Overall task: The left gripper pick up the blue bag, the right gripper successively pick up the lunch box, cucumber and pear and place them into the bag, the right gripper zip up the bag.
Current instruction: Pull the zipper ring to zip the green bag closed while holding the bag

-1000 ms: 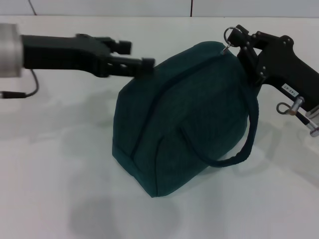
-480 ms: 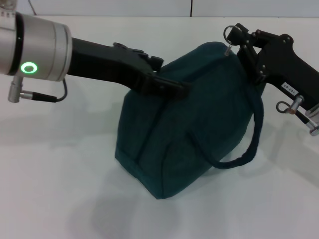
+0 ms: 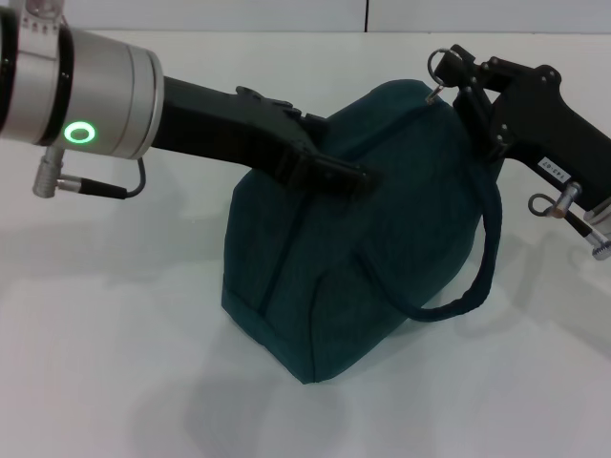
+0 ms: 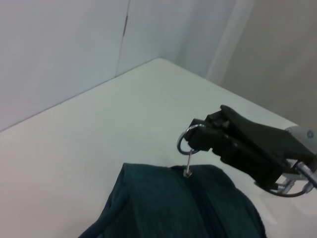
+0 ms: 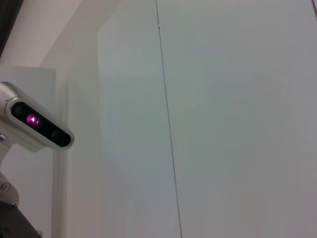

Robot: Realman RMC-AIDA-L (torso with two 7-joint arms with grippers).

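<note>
Head view: the blue bag (image 3: 353,229) stands zipped at the middle of the white tabletop (image 3: 115,363). The right gripper (image 3: 456,72) at its far right top clenches the ring zipper pull (image 3: 437,67). The left gripper (image 3: 334,176) lies against the bag's left upper side; its fingers are released.

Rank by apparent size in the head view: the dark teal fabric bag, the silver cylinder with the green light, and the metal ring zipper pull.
1. Dark teal fabric bag, largest.
2. Silver cylinder with the green light, though nearness to the camera enlarges it.
3. Metal ring zipper pull, smallest, held at the right gripper.
</note>
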